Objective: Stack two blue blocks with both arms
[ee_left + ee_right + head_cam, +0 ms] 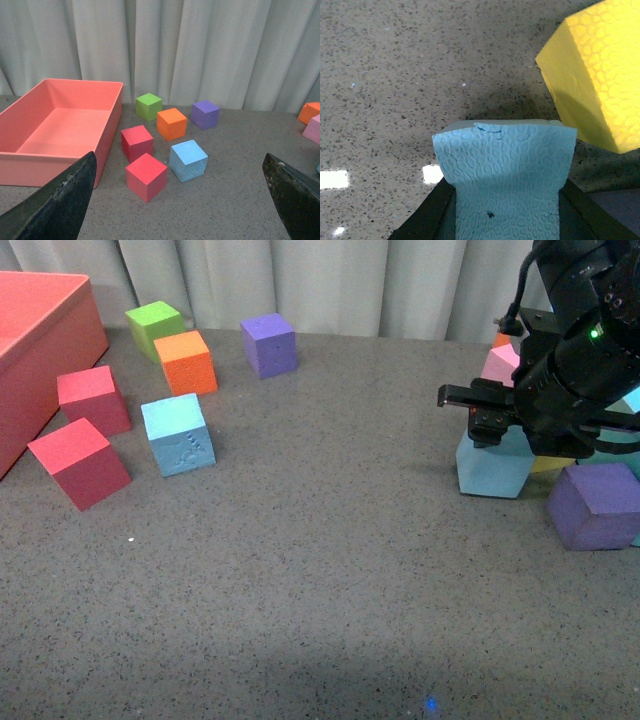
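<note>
sky-blue foam fills the lower middle of the right wrist view. there the right gripper (507, 210) is clamped on the first blue block (505, 160), and its black fingers (427, 217) press both sides so the foam narrows between them. the block's skin is pebbled with small cells, with a nick along one edge and a tiny dark speck. in the front view it sits at the right middle of the frame, its base on the grey speckled table (320, 590), with the black arm above it. a yellow block (595, 75) with the same pebbled texture lies just beside it, and a purple block (595, 505) stands near it at the lower right of the front view.

the left gripper (178, 185) is spread wide. its dark scuffed fingers (60, 200) sit in the lower corners of the left wrist view, holding and touching nothing.

the second blue block (178, 435) rests on the table at the left middle of the front view, well apart from the first, with small dents on its front face. two red blocks (80, 460) lie to its left, and an orange block (186, 362) is just above it in the frame. an open, smooth-walled red bin (107, 130) stands at the left.
</note>
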Robot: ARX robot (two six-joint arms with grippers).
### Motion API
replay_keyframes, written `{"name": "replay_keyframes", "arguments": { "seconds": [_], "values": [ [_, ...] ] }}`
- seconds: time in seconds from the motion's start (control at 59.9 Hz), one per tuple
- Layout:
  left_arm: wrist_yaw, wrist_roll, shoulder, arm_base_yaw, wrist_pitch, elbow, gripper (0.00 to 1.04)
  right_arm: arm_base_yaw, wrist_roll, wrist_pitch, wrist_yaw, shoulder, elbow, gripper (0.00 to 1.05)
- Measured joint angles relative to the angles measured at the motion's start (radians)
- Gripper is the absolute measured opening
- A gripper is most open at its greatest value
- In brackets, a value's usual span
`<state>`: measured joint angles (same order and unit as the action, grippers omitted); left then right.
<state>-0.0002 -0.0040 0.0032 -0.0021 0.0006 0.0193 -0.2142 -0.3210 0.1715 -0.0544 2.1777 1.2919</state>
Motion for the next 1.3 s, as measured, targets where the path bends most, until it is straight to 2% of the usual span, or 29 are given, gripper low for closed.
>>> {"name": "replay_keyframes", "arguments": {
  "seconds": [0.451,1.002,1.119,1.303],
  "values": [
    [0.000,0.000,0.000,0.000,0.000,0.000,0.98,-0.178,-0.063,0.062,0.029,0.073,0.200,0.38],
    [0.000,0.000,0.000,0.000,0.000,0.000,0.98,-0.248,-0.098,0.148,0.015,0.185,0.345,0.38],
    [0.000,0.000,0.000,0.000,0.000,0.000,0.98,-0.249,-0.098,0.148,0.018,0.187,0.346,0.61],
    [0.000,0.000,0.000,0.000,0.000,0.000,0.98,-0.249,-0.096,0.147,0.011,0.186,0.345,0.87]
  ]
}}
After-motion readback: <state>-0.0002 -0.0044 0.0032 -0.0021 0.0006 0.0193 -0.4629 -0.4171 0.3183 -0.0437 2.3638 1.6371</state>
